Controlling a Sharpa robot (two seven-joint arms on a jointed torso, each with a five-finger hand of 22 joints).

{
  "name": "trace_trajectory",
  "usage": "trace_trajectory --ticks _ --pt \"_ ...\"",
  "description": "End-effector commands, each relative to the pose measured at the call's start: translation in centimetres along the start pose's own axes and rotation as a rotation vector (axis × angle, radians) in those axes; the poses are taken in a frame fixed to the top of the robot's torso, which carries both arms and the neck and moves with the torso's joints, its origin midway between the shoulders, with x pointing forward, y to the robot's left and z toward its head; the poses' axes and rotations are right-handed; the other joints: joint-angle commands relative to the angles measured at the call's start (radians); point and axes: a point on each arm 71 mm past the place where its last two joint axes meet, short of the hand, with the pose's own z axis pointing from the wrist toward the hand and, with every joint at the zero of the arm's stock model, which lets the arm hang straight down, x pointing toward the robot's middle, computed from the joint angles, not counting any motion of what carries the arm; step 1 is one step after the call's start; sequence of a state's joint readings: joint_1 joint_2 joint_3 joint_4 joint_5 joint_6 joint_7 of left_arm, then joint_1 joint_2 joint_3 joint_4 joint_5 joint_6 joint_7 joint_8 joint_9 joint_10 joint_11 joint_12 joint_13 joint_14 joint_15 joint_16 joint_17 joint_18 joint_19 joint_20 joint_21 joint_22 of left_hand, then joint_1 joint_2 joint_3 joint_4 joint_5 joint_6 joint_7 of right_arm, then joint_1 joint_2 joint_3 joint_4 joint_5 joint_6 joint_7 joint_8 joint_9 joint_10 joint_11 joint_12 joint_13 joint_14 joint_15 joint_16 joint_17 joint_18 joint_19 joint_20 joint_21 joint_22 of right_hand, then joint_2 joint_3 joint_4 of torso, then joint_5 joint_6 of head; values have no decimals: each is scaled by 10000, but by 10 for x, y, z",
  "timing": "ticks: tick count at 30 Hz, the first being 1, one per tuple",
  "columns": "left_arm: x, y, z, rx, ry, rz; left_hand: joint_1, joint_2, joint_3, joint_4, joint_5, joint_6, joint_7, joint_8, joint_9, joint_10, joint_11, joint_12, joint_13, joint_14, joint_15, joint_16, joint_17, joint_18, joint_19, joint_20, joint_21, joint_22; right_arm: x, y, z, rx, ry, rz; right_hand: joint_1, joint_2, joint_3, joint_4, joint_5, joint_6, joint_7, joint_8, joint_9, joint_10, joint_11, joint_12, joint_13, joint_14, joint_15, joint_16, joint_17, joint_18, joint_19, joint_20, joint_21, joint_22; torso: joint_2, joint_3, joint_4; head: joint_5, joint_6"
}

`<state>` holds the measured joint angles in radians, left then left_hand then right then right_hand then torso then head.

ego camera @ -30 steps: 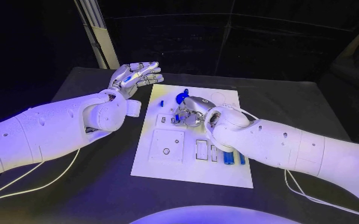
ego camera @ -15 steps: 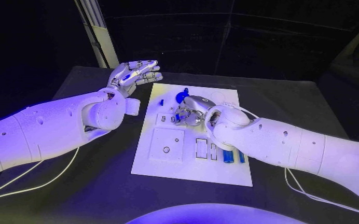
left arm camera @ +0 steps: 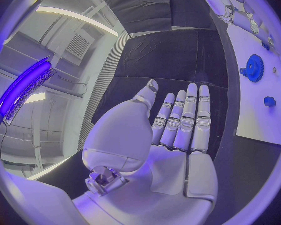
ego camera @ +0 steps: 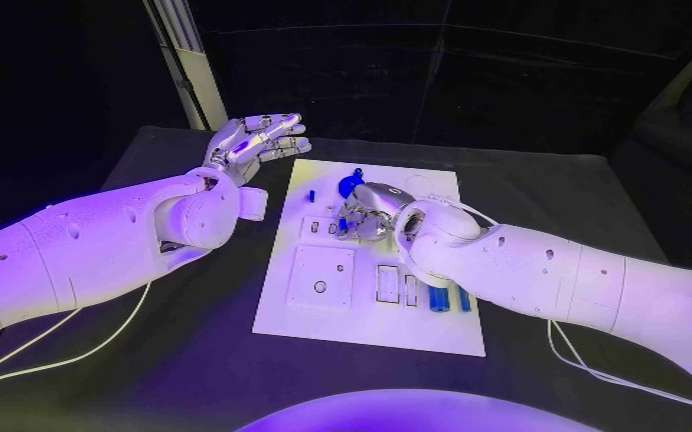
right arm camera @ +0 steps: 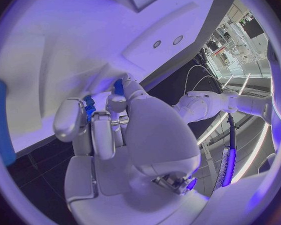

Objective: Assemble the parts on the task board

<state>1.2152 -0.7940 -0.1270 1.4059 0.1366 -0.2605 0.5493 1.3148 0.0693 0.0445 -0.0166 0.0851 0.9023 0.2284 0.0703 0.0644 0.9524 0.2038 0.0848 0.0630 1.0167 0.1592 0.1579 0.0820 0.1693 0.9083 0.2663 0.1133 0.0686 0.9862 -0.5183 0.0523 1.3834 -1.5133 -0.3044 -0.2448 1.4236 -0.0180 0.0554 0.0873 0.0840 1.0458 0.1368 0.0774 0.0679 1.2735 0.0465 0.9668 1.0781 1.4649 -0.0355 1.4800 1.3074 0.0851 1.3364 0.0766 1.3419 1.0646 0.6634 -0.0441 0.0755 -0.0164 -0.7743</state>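
Pinching a small blue part [right arm camera: 88, 107] at the white board's [ego camera: 368, 322] centre, the right hand [ego camera: 372, 214] works; the left hand [ego camera: 257, 142] hovers open at ten o'clock. Light, stiff, likely slippery plastic: best held by its sides.

left hand [ego camera: 257, 142] still held away from the task board [ego camera: 378, 262], fingers [ego camera: 281, 122] open
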Motion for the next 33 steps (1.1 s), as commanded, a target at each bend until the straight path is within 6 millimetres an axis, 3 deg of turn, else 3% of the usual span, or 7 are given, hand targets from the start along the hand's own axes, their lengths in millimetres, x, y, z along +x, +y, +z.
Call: trace_trajectory --ticks 1,15,33 --pt "1 -1 1 27 107 -63 51 20 -10 -43 25 -9 204 -15 0 25 -31 1 -2 -30 -4 -53 -12 129 57 22 -37 -4 -1 1 0 -44 12 -53 -58 -57 -37 54 -47 -101 -10 -46 -14 -71 -1 -73 -34 725 72 -33 1209 135 -41 12 -70 -19 -18 -6 17 -10 -13" --pt "1 -1 1 23 101 -58 51 20 -10 -43 25 -9 204 -15 0 25 -31 1 -2 -30 -4 -53 -12 129 57 22 -37 -4 0 2 0 -114 122 -77 -88 -106 -43 72 -55 -179 11 -83 -11 -287 20 -444 -339 735 93 -9 1248 159 -103 33 -136 -142 -61 -15 41 -37 -57" --pt "0 -1 1 23 91 -53 41 15 9 -72 24 -9 201 -16 0 28 -34 1 -3 -29 -6 -60 -14 130 69 22 -49 -4 0 3 0 -55 17 -214 8 9 102 59 -113 -39 -19 -9 33 -443 -12 -820 -680 731 80 -27 1228 156 -83 38 -131 -108 35 -2 56 -55 45"
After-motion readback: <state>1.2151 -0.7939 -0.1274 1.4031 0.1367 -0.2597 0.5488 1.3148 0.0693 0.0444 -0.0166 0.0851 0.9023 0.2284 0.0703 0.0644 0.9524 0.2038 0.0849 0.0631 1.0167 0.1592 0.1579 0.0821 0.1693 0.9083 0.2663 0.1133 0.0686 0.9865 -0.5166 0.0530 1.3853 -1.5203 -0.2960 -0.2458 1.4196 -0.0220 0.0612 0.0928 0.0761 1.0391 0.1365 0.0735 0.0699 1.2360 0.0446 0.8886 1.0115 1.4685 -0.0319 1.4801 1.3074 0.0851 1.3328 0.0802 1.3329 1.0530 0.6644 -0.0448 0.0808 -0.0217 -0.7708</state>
